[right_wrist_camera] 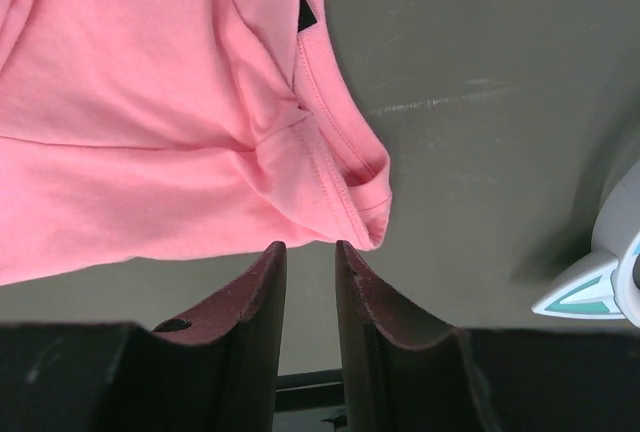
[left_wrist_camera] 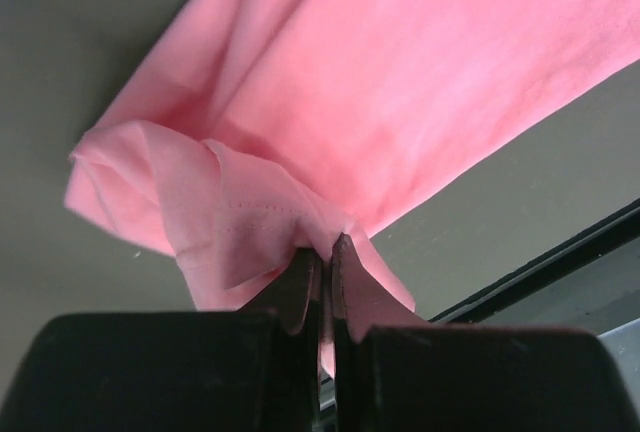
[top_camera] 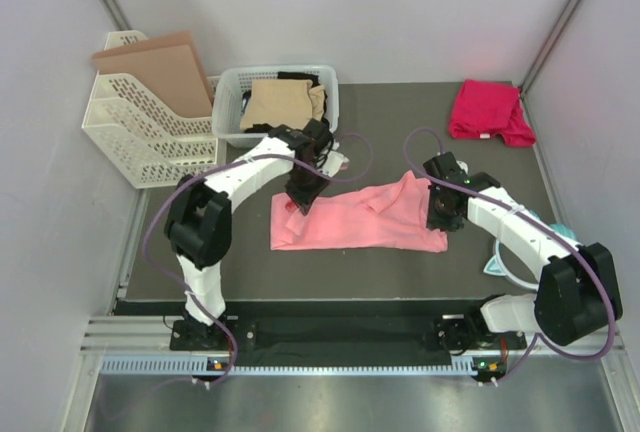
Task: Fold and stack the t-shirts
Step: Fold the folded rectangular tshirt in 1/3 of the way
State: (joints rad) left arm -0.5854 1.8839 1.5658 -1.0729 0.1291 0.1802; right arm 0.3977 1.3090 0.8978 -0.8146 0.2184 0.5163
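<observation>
Your left gripper (left_wrist_camera: 322, 249) is pinched tight on the pink t-shirt (left_wrist_camera: 400, 82), your right gripper (right_wrist_camera: 310, 247) points down, jaws slightly parted, both arms reaching forward.

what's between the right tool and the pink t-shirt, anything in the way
Nothing visible. The right tool sits right at the pink t-shirt collar edge, jaws slightly apart, with only dark mat showing in the gap. The teal headband lies off to the side, out of that path.
</observation>
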